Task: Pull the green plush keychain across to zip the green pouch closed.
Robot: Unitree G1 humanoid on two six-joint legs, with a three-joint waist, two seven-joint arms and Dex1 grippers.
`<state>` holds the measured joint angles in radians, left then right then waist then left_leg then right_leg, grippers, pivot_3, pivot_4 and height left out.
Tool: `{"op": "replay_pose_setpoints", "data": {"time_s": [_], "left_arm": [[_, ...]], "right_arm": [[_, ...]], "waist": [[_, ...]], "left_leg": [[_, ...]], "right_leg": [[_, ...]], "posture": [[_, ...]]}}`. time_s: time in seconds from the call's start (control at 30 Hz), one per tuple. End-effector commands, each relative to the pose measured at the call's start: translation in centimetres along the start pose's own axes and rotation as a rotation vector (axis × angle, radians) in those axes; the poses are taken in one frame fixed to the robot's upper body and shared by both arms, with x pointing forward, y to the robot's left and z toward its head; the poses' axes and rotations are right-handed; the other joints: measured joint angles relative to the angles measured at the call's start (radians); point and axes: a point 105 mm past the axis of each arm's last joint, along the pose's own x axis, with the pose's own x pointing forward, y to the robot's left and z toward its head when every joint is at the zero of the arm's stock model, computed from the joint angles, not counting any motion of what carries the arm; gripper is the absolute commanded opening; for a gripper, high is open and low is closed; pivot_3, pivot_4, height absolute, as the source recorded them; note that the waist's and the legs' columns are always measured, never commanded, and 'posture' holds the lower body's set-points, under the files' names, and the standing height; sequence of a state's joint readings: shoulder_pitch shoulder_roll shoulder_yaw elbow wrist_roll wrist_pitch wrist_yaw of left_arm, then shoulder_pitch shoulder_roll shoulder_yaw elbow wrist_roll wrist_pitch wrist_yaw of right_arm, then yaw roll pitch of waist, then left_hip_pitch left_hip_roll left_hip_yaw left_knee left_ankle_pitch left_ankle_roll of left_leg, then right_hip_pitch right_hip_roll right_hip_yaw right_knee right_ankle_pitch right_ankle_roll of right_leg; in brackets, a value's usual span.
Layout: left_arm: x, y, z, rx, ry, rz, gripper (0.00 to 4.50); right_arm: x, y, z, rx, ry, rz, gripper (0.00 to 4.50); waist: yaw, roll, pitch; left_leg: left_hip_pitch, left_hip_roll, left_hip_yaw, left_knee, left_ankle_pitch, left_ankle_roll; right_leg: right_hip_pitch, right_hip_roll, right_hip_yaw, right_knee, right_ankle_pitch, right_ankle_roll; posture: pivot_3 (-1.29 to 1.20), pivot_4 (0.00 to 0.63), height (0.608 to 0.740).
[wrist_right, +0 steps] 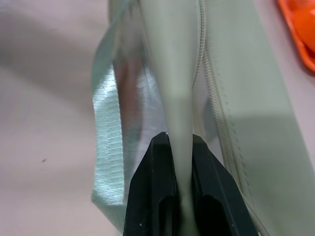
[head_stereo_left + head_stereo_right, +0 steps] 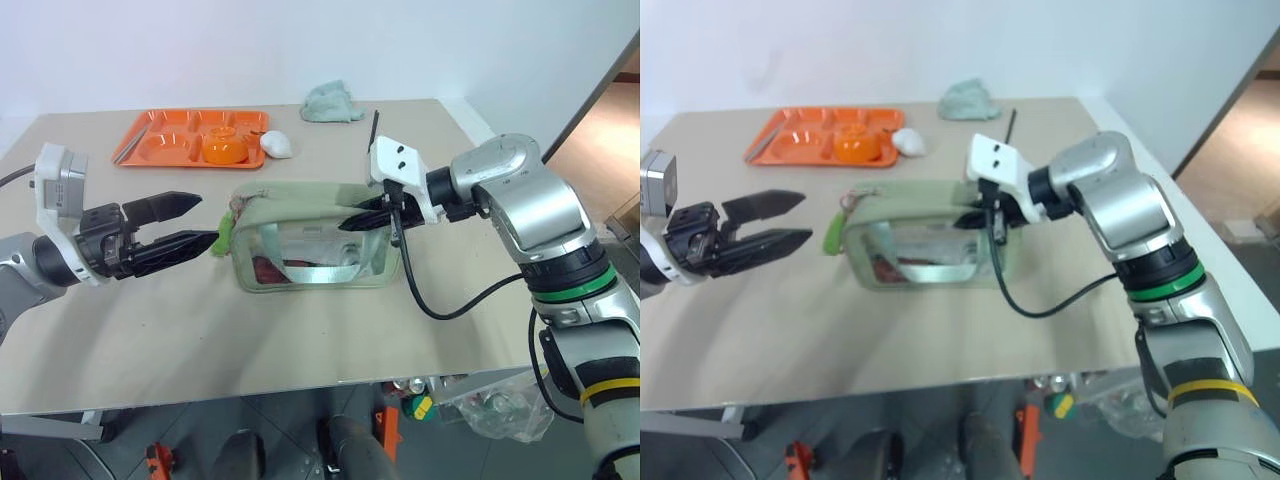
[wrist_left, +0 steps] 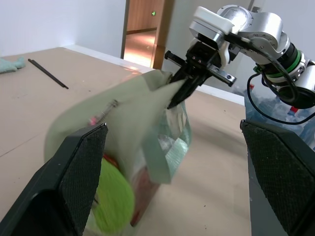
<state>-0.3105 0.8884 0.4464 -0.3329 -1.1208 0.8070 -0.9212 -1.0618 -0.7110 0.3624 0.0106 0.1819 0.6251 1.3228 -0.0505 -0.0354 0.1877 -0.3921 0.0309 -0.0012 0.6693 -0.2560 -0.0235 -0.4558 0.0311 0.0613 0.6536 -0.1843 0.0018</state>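
Right wrist view: right gripper (image 1: 180, 147) pinches green pouch (image 1: 236, 98) fabric; left gripper (image 2: 190, 224) gapes wide.

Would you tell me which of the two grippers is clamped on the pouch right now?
The right gripper, pinching a fold of the green pouch; the left gripper stands open beside the green plush keychain.

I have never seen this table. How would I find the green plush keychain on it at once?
Start at the green pouch in the middle of the table. Go to its end nearest the open left gripper, away from the end that the right gripper pinches. The keychain hangs there: small, fuzzy and bright lime, where the pouch fabric is smooth and pale sage.
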Motion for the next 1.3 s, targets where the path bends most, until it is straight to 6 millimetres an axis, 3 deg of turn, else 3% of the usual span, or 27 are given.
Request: {"op": "replay_pose_setpoints", "data": {"time_s": [0.03, 0.13, 0.27, 0.43, 0.53, 0.6, 0.73, 0.8, 0.93, 1.1, 1.3], "left_arm": [[-0.2, -0.4, 1.1, 0.047, -0.007, -0.004, 4.50], [-0.2, -0.3, 1.2, 0.049, -0.007, -0.004, 4.50], [-0.1, -0.3, 1.2, 0.050, -0.005, -0.007, 4.50], [-0.1, 0.0, 1.2, 0.048, -0.004, -0.010, 4.50], [-0.1, 0.3, 1.2, 0.045, -0.005, -0.009, 4.50], [-0.2, 0.6, 1.3, 0.040, -0.012, -0.005, 4.50], [-0.2, 0.9, 1.4, 0.032, -0.027, -0.001, 4.50], [-0.2, 1.0, 1.4, 0.028, -0.029, 0.000, 4.50], [-0.5, 1.2, 1.1, 0.022, -0.015, 0.010, 4.50], [-1.0, 1.5, 0.6, 0.016, 0.017, 0.021, 4.50], [-0.9, 2.0, 0.1, 0.007, 0.033, 0.024, 4.50]], "right_arm": [[0.5, 0.8, 0.9, -0.059, -0.024, 0.033, 0.14], [0.8, 0.5, 1.0, -0.043, -0.039, 0.022, 0.14], [0.4, -0.3, 1.2, -0.054, -0.044, -0.027, 1.37], [-1.8, -2.4, 2.8, 0.049, -0.148, -0.111, 3.10], [-3.7, -2.5, 3.9, 0.096, -0.244, -0.092, 3.10], [-6.0, -1.8, 4.6, 0.127, -0.336, -0.053, 3.10], [-8.0, -0.6, 4.4, 0.152, -0.396, 0.004, 3.10], [-8.5, -0.4, 3.5, 0.168, -0.387, -0.001, 3.10], [-9.2, -0.7, -1.5, 0.213, -0.191, -0.120, 3.10], [-9.3, 0.4, -6.7, 0.235, 0.027, -0.190, 3.10], [-8.1, 0.4, -6.9, 0.240, 0.013, -0.199, 3.10]], "waist": [[-0.002, 0.000, 0.000], [-0.005, 0.000, 0.000], [-0.008, 0.000, 0.000], [-0.008, 0.000, 0.000], [-0.004, 0.000, 0.000], [0.000, 0.000, 0.000], [0.004, 0.000, 0.000], [0.003, 0.000, 0.000], [0.003, 0.000, 0.000], [0.001, 0.000, 0.000], [-0.003, 0.000, 0.000]], "left_leg": [[0.000, 0.000, 0.000, 0.000, 0.000, 0.000], [0.001, 0.001, 0.000, 0.000, 0.000, 0.000], [0.002, 0.002, 0.000, 0.000, 0.000, 0.000], [0.002, 0.002, 0.000, 0.000, 0.000, 0.000], [0.001, 0.002, 0.000, 0.000, 0.000, 0.000], [0.000, 0.001, 0.000, 0.000, 0.000, 0.000], [-0.001, 0.001, 0.000, -0.001, -0.001, 0.001], [0.000, 0.000, 0.000, -0.001, -0.001, 0.002], [0.000, 0.000, 0.000, 0.000, -0.001, 0.002], [0.000, 0.000, 0.001, 0.000, -0.001, 0.002], [0.001, 0.000, 0.003, 0.000, -0.001, 0.002]], "right_leg": [[0.000, 0.000, 0.000, 0.000, 0.000, 0.000], [0.000, 0.001, 0.000, 0.000, 0.001, -0.001], [0.000, 0.003, 0.000, 0.001, 0.001, -0.002], [0.000, 0.003, 0.001, 0.001, 0.001, -0.002], [0.000, 0.003, 0.001, 0.001, 0.001, -0.002], [0.000, 0.002, 0.001, 0.001, 0.000, -0.001], [-0.001, 0.001, 0.000, 0.001, -0.002, -0.001], [0.000, 0.001, 0.000, 0.000, -0.002, -0.001], [0.000, 0.000, 0.001, 0.000, -0.002, 0.000], [-0.001, 0.000, 0.002, 0.000, -0.002, 0.000], [-0.002, 0.002, 0.004, 0.003, -0.001, 0.000]], "posture": [[0.00, 0.150, 0.740], [0.00, 0.150, 0.740], [0.00, 0.150, 0.740], [0.00, 0.150, 0.740], [0.00, 0.150, 0.740], [0.00, 0.150, 0.740], [0.00, 0.150, 0.740], [0.00, 0.150, 0.740], [0.00, 0.150, 0.740], [0.00, 0.150, 0.740], [0.00, 0.150, 0.740]]}}
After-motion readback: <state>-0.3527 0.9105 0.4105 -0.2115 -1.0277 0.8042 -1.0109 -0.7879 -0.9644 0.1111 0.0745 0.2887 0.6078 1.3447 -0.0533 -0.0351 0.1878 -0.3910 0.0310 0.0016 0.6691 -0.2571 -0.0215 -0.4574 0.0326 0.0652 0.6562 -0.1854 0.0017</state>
